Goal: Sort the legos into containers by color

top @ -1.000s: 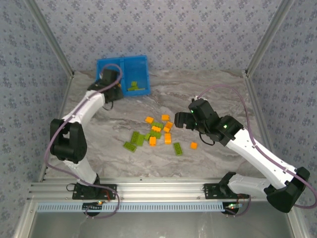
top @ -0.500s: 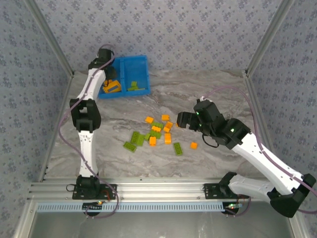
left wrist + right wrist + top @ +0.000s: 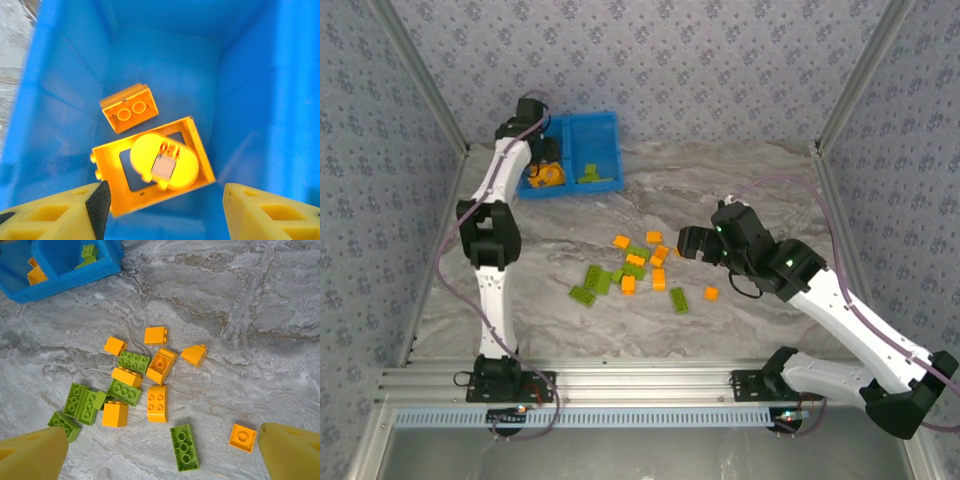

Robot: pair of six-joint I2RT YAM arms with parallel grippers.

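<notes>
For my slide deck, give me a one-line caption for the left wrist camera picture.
Left claw open above the blue bin, where an orange frame piece and an orange brick lie.

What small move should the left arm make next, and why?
Probably raise the left gripper out of the bin and toward the table. Its jaws are open and empty, the orange frame and brick lie loose below, and unsorted legos wait there.
</notes>
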